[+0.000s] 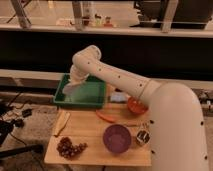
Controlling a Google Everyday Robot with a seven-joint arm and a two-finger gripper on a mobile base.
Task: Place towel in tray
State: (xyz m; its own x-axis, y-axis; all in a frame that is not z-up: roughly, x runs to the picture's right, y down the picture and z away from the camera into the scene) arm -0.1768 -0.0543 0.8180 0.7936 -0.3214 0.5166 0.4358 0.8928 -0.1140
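The green tray [92, 95] stands at the back left of the wooden table [90, 131]. My white arm reaches from the lower right up and over the tray. My gripper [75, 81] is over the tray's left part, mostly hidden behind the wrist. It is shut on a pale towel [69, 88], which hangs from it at a slant. The towel's lower end is down by the tray's left rim and floor.
To the right of the tray lie a small blue object [117, 97] and an orange bowl [135, 105]. A carrot [106, 117], purple bowl [117, 138], small cup [143, 136], grapes [69, 148] and banana [62, 122] lie in front.
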